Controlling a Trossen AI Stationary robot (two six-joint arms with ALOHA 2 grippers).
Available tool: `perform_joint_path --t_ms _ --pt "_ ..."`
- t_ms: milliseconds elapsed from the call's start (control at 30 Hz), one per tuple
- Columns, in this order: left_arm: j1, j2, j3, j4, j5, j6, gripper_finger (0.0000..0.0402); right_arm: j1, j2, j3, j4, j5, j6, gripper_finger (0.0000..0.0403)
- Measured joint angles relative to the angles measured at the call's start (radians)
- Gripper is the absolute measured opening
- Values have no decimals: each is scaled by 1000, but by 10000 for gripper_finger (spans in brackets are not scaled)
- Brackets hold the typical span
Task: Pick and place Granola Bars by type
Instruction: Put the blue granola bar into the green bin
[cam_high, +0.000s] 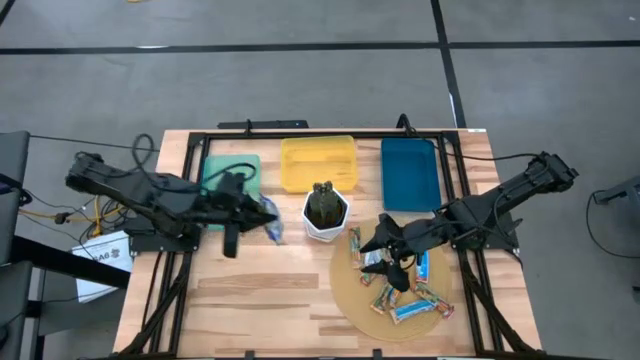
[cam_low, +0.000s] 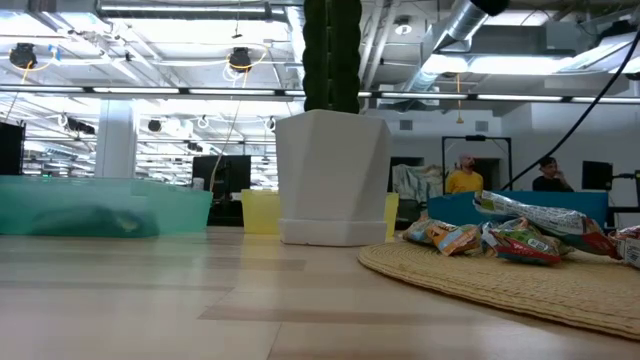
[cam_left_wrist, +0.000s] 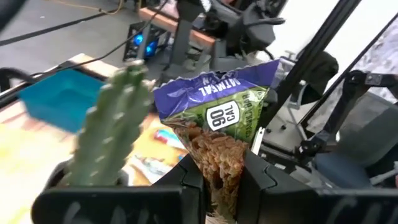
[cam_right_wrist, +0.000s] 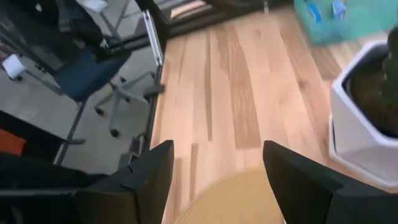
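Observation:
Several granola bars lie in a loose heap on a round woven mat, which also shows in the low view as bars on the mat. My right gripper hovers over the mat's far left part, open and empty. Left of the white cactus pot, my left gripper is shut on a purple-and-green bar, which shows in the high view as a blue-purple bar. My left gripper pinches the purple-and-green bar's one end between its two fingers. The rest of the wrapper sticks out past the fingertips, with its crimped purple end farthest out. The bar is lifted clear of the table.
At the table's far side a teal tray, a yellow tray and a blue tray stand in a row. The cactus pot stands between the two grippers. Bare wood lies near and left. People sit in the room behind.

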Motion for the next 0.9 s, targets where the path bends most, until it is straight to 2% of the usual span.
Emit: perform_joint_path --t_ms 467,700,900 --pt "-9 -284 0 -348 -58 -101 39 25 0 0 -110 0 39 240" --pt "-9 -337 1 -427 -71 -96 39 -18 0 0 -109 3 67 240" --pt "-9 -338 1 -596 -70 -129 39 -58 0 0 -112 3 66 240"
